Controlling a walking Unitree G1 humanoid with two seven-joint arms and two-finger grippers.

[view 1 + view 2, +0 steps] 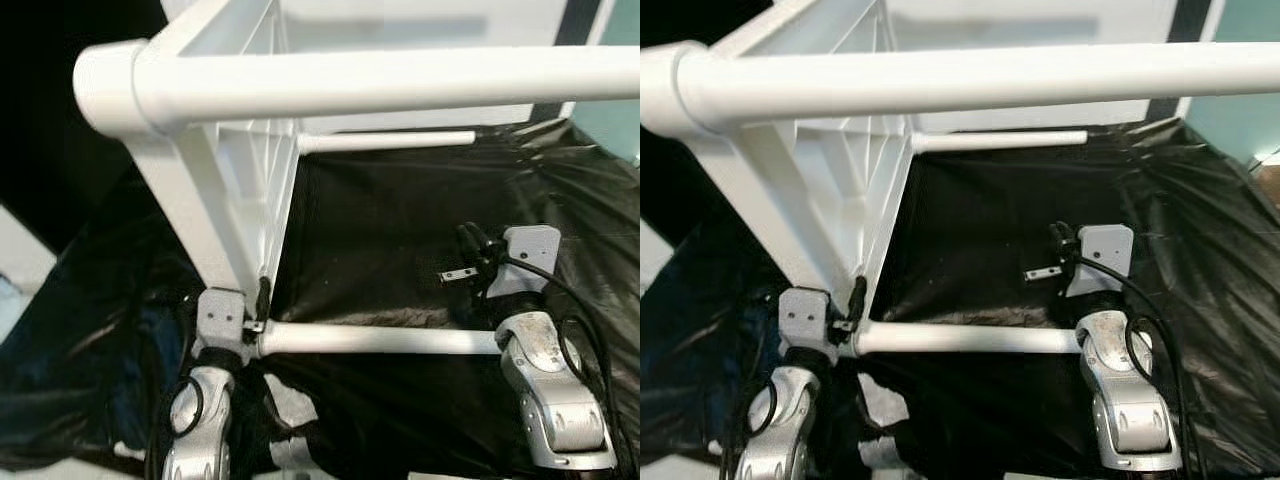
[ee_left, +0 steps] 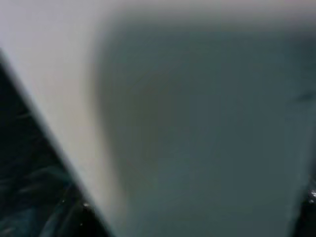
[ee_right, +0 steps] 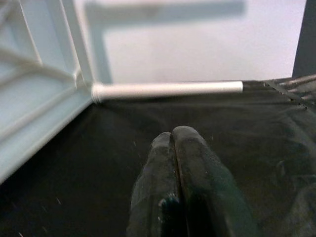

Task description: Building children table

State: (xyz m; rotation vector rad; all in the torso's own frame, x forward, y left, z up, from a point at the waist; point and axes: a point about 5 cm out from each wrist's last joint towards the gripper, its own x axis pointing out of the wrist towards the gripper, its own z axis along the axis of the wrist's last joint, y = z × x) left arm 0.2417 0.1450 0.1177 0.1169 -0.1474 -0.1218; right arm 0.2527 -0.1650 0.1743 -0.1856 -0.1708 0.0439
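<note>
A white children's table lies tipped on its side, its ribbed underside (image 1: 240, 150) facing right and its legs pointing sideways. One thick leg (image 1: 400, 80) runs across the top close to my head. A far leg (image 1: 385, 141) lies just over the black sheet. A lower leg (image 1: 380, 340) spans between my two arms. My left gripper (image 1: 260, 300) sits at the corner where this leg meets the tabletop. My right gripper (image 3: 173, 136) is shut with nothing in it, hovering above the sheet and pointing at the far leg (image 3: 168, 90). The right wrist is beside the lower leg's free end.
A crinkled black plastic sheet (image 1: 380, 230) covers the work table under the children's table. A pale wall (image 3: 197, 44) stands behind the far leg. Light floor (image 1: 20, 260) shows at the left past the sheet's edge. The left wrist view is a close blur of white surface (image 2: 173, 123).
</note>
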